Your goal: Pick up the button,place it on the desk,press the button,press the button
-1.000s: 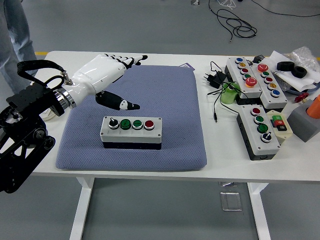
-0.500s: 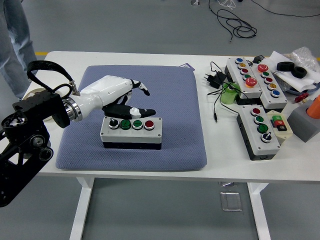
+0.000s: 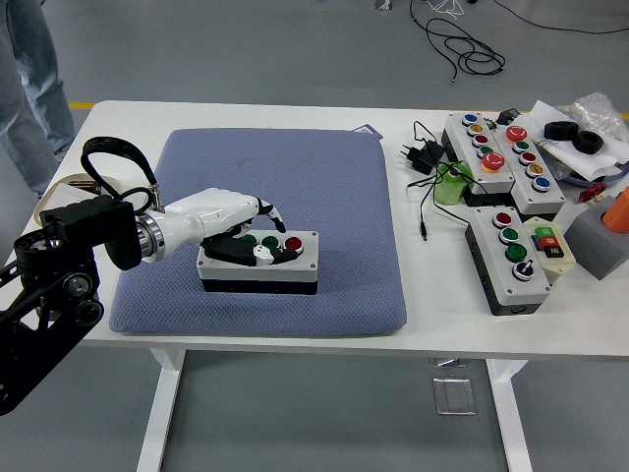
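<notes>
- While the four-button control box sits on the blue pad (on the white worktop), the left hand lies over its top.
- Fingers curled down onto the buttons, gripping nothing.

Place: a robotics lab or test workshop.
Floor: bare grey, with loose black cables lying across it.
Furniture: a white table on metal legs, with a blue pad.
Clutter: several push-button control boxes, a plug adapter, tape rolls.
</notes>
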